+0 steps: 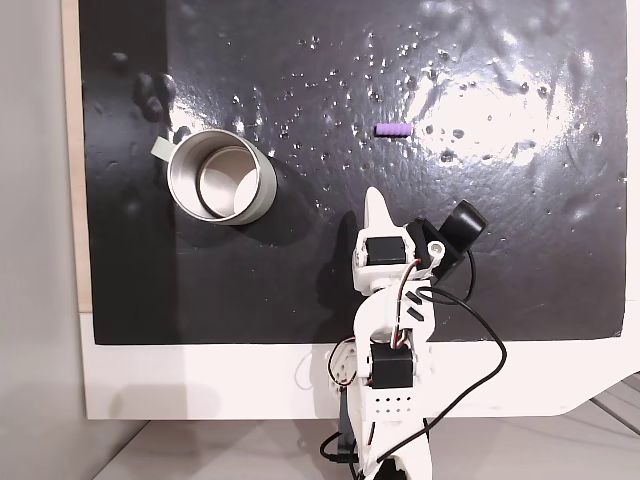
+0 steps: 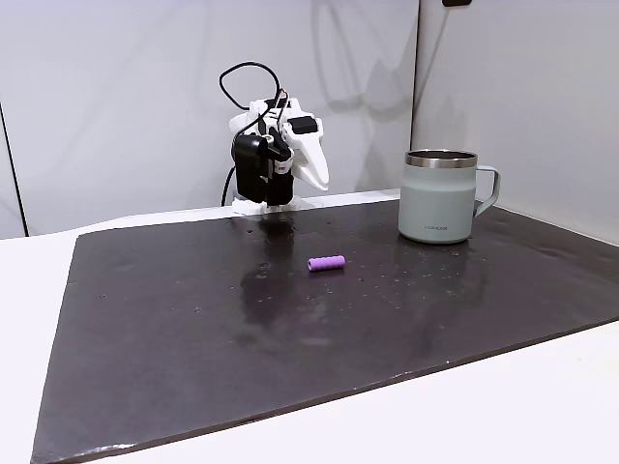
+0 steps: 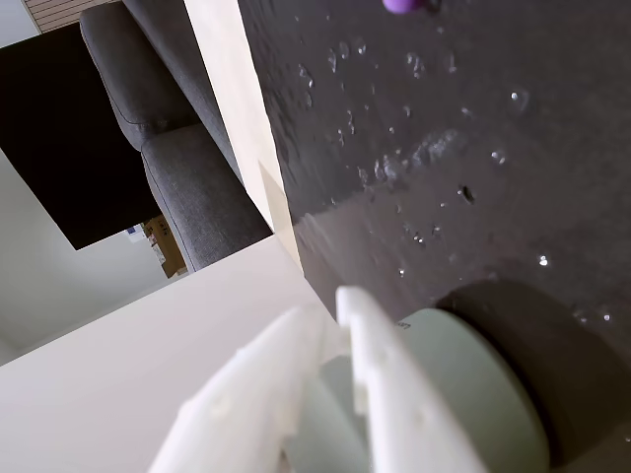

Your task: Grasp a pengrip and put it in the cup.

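Observation:
The purple ribbed pengrip (image 1: 393, 129) lies flat on the black mat; it also shows mid-mat (image 2: 327, 263) and at the wrist view's top edge (image 3: 402, 5). The cup (image 1: 220, 178) stands upright to its left in a fixed view, silver inside with a pale handle; from the side it is a pale grey-green mug with a handle (image 2: 440, 198). My white gripper (image 1: 375, 203) hangs folded back over the mat's near edge, shut and holding nothing, apart from both. Its fingers (image 3: 370, 374) point out over the mat; the gripper also shows at the back (image 2: 317, 174).
The black mat (image 1: 520, 270) is wrinkled and dotted with shiny specks. It lies on a white table (image 1: 200, 385) with a pale board edge at the left. A grey sofa (image 3: 173, 168) stands beyond the table's edge in the wrist view.

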Controlling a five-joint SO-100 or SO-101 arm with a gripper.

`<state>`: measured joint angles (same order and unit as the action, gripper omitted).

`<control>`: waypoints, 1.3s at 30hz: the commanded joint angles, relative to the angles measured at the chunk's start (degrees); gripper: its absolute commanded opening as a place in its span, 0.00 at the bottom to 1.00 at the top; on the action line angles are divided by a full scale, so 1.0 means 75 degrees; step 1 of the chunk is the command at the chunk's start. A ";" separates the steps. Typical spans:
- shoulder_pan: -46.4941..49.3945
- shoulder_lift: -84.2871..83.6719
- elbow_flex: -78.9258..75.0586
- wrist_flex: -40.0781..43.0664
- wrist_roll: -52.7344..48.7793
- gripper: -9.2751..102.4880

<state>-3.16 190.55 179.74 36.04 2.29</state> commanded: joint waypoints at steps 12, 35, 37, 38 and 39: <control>-0.0059 0.0094 0.0398 0.0023 -0.0070 0.08; 0.0328 -0.3387 -0.4547 0.1500 -0.0645 0.08; 0.0328 -0.4523 -0.5801 0.1945 -0.0551 0.08; 0.0328 -0.5016 -0.6352 0.2156 -0.0539 0.08; 0.0328 -0.5473 -0.6902 0.2367 -0.0527 0.08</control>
<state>-1.23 159.08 143.26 50.01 -1.85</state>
